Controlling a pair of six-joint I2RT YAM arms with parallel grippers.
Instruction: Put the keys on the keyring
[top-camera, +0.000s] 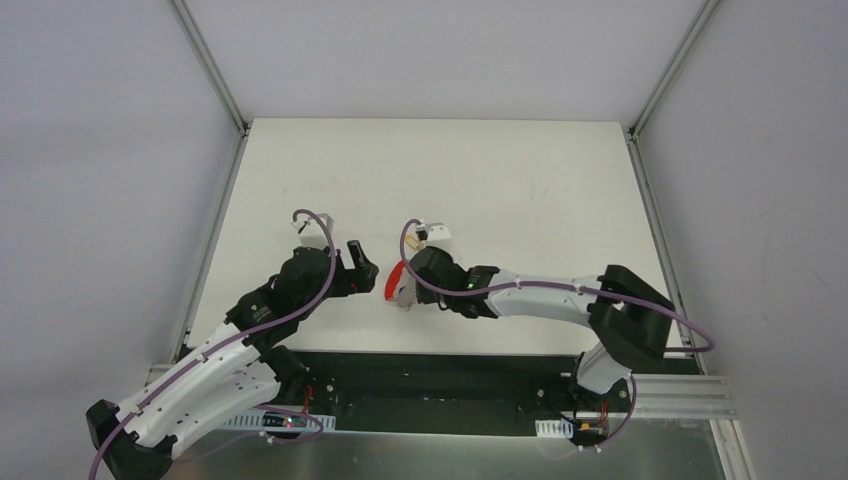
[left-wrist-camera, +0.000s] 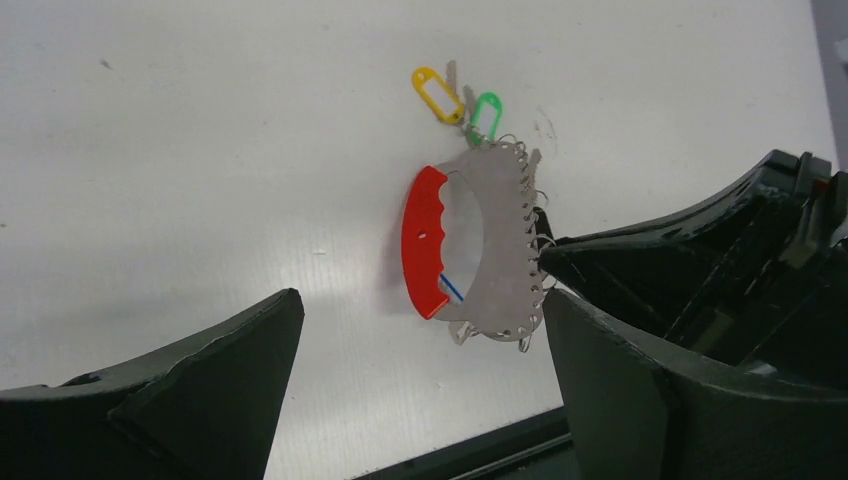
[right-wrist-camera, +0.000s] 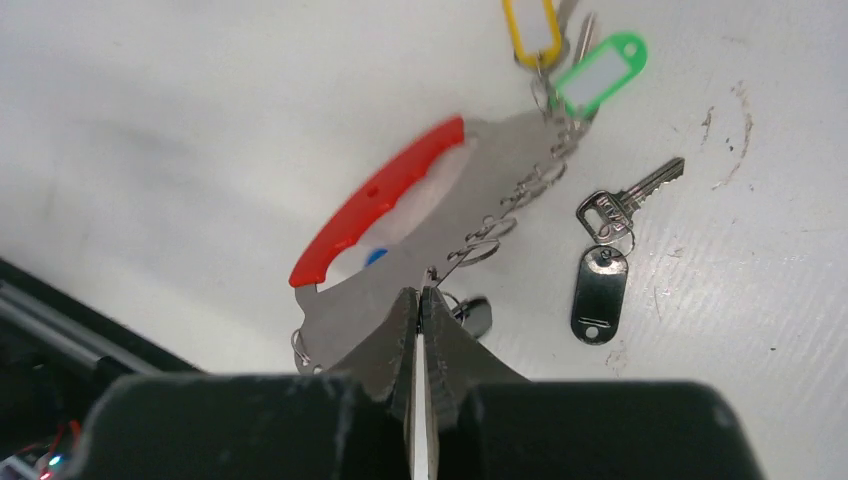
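Note:
The keyring (right-wrist-camera: 480, 180) is a silvery crescent plate with a curved red section (right-wrist-camera: 380, 200) and small wire rings along its edge. It also shows in the left wrist view (left-wrist-camera: 490, 250) and in the top view (top-camera: 397, 281). My right gripper (right-wrist-camera: 420, 300) is shut on the plate's ringed edge. A yellow-headed key (right-wrist-camera: 532, 28) and a green-headed key (right-wrist-camera: 600, 65) lie at the plate's far end. A black-headed key (right-wrist-camera: 600, 293) lies on the table beside the plate, apart from it. A bit of blue (right-wrist-camera: 376, 256) shows through the plate's opening. My left gripper (left-wrist-camera: 420, 390) is open and empty, just left of the keyring.
The white table (top-camera: 450, 180) ends in a black strip at the near edge (top-camera: 440, 370), close below the keyring. Metal rails (top-camera: 210, 75) run along both sides. My right gripper's fingers (left-wrist-camera: 600, 265) sit some way to the right of my left gripper's right finger (left-wrist-camera: 640, 390).

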